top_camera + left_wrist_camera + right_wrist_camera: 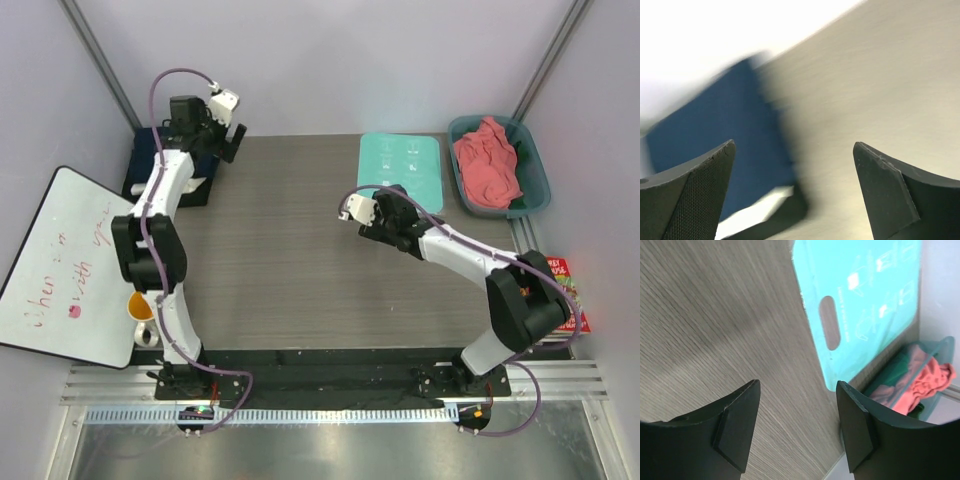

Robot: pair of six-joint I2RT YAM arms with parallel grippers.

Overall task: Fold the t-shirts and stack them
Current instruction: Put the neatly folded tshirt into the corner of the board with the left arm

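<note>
We note left gripper (794, 150) parted, empty, beside navy t-shirt (725, 135); right gripper (798, 387) parted, empty, near mint board (860, 295); salmon t-shirt (487, 165) in tub (537, 170).

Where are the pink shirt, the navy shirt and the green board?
pink shirt (487, 165), top view, middle of the crumpled heap.
navy shirt (720, 135), left wrist view, its flat top.
green board (400, 165), top view, its centre.
</note>
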